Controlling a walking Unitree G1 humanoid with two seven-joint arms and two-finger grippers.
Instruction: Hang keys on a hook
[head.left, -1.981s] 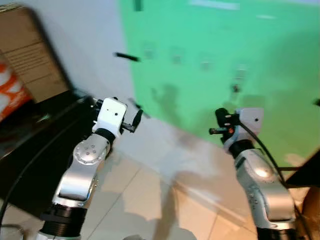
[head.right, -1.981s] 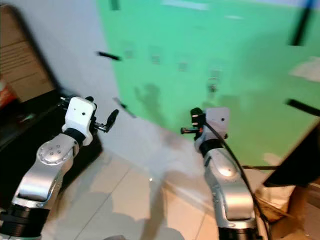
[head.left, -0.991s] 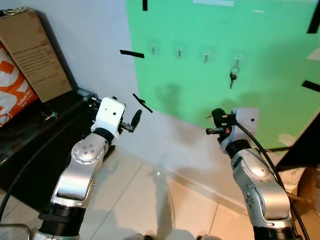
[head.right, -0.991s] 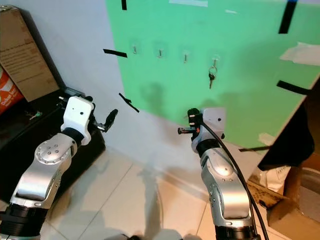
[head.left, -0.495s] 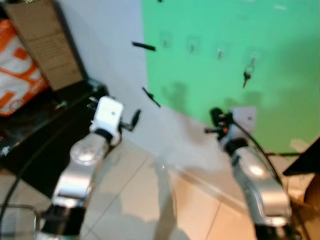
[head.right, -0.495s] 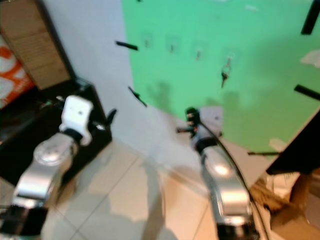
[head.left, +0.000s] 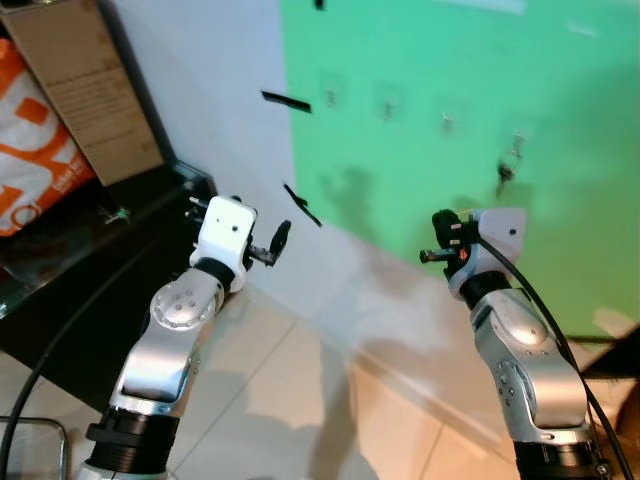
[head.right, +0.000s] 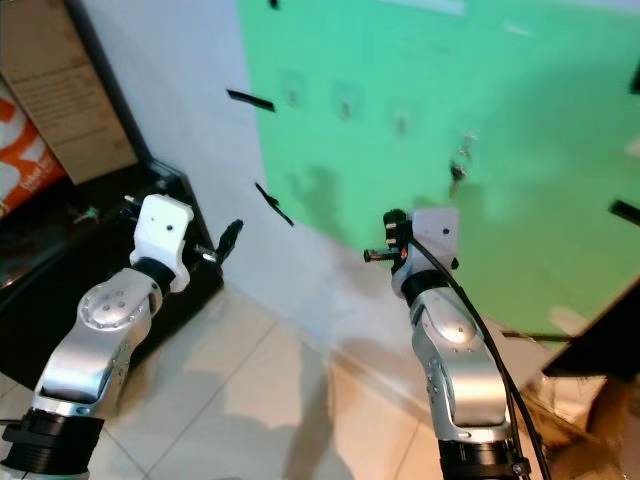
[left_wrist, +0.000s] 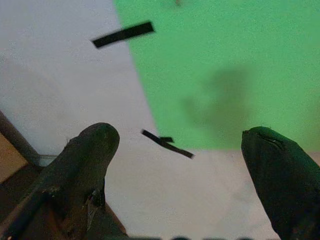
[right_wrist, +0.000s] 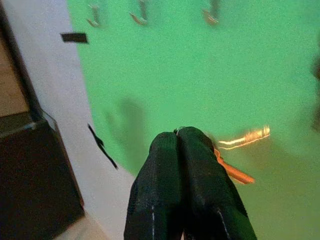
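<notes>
One key bunch (head.left: 505, 172) hangs on the end hook (head.left: 518, 140): light, rigid, swings; grip the ring. Left gripper (left_wrist: 180, 165) wide open, right gripper (right_wrist: 181, 145) closed, both empty.

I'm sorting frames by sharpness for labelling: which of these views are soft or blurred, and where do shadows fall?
Left eye view: slightly soft, the keys on the last hook smeared; arm shadows darken the green sheet. Right eye view: similar softness. Left wrist view: the open left gripper frames a grainy wall with a dim shadow. Right wrist view: motion-blurred, with an orange streak beside the shut right gripper.
</notes>
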